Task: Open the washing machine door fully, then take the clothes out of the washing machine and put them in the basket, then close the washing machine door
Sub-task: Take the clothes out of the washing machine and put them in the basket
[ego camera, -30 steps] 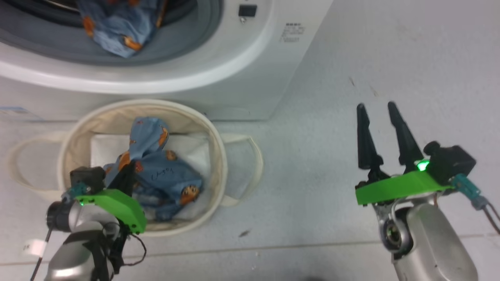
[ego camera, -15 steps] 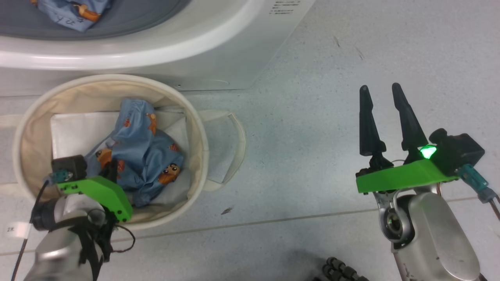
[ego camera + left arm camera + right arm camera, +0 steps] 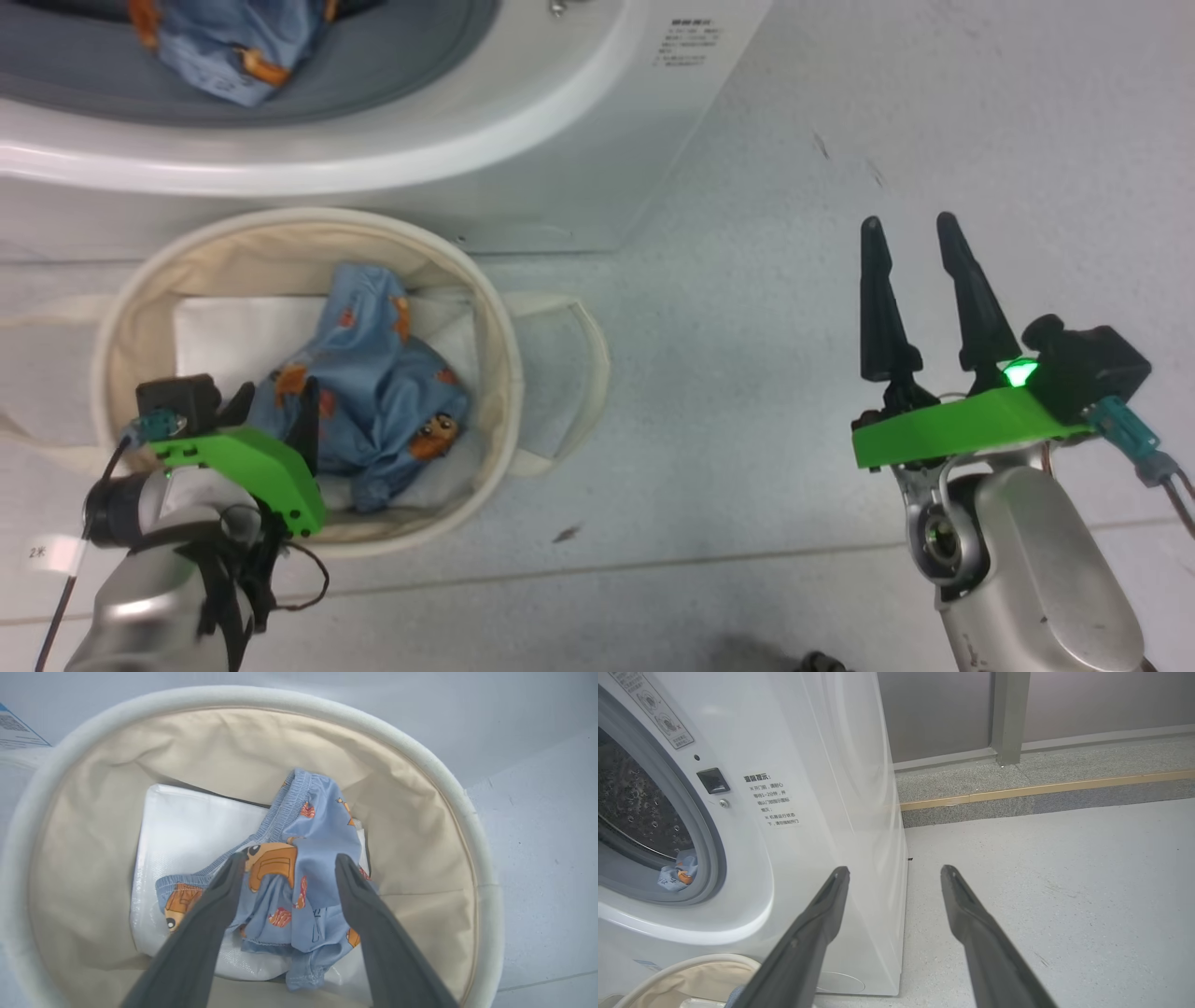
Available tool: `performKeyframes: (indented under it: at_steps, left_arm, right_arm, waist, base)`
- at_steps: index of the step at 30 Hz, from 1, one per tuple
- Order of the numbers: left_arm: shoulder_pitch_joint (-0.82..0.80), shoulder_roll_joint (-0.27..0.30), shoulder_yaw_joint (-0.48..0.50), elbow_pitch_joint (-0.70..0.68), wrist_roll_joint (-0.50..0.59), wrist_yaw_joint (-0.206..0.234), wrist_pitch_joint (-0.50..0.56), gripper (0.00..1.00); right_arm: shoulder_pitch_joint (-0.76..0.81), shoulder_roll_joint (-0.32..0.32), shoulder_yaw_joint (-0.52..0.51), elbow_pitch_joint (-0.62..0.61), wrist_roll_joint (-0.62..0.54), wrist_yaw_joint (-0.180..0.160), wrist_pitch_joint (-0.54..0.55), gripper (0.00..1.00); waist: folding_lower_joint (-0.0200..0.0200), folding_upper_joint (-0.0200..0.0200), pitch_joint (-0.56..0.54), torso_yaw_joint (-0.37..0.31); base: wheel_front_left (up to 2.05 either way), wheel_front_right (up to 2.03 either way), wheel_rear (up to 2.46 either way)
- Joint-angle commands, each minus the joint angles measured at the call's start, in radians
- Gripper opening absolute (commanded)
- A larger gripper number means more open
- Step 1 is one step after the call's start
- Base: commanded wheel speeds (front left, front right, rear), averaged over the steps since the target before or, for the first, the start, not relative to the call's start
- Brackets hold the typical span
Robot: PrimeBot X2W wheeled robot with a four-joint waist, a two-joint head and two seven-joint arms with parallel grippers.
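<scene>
The cream basket stands on the floor in front of the white washing machine. One blue bear-print piece of the clothes lies crumpled in it on a white sheet. My left gripper hangs over the basket's near side. In the left wrist view its fingers stand spread around the cloth without pinching it, inside the basket rim. Another piece of the clothes lies in the washer's opening, also seen as a scrap. My right gripper is open over bare floor. The door is out of view.
Grey floor stretches to the right of the washing machine. Behind it runs a raised kerb with a yellow strip and a grey pillar. The basket's loop handle sticks out to the right.
My left gripper has opened and let go of the blue cloth, which now rests in the basket. The head camera shifted. The right gripper has stayed open.
</scene>
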Motion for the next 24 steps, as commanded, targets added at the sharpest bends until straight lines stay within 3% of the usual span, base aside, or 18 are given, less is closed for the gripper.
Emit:
performKeyframes:
  at_steps: [1, 6, 13, 24]
  left_arm:
    - [0.019, 0.03, 0.011, -0.019, -0.009, -0.005, -0.012, 1.0]
    - [0.026, 0.063, 0.018, -0.095, 0.014, -0.006, -0.013, 1.0]
    - [0.08, 0.11, 0.124, -0.279, 0.088, 0.012, -0.014, 1.0]
    - [0.263, 0.116, 0.292, -0.553, 0.192, 0.049, -0.014, 1.0]
  right_arm:
    - [0.013, 0.004, 0.021, -0.017, 0.005, 0.001, -0.012, 1.0]
    - [0.012, 0.004, 0.025, 0.007, 0.003, 0.001, -0.012, 1.0]
    - [0.035, 0.004, 0.039, 0.052, 0.017, 0.001, -0.012, 1.0]
    - [0.091, -0.004, 0.064, 0.101, 0.044, 0.001, -0.012, 1.0]
  waist:
    - [0.0, 0.0, -0.041, 0.025]
    - [0.0, 0.0, -0.094, 0.05]
    - [0.0, 0.0, -0.205, 0.089]
    - [0.0, 0.0, -0.374, 0.111]
  base:
    - [0.0, 0.0, 0.0]
    - [0.0, 0.0, 0.0]
    - [0.0, 0.0, 0.0]
    - [0.0, 0.0, 0.0]
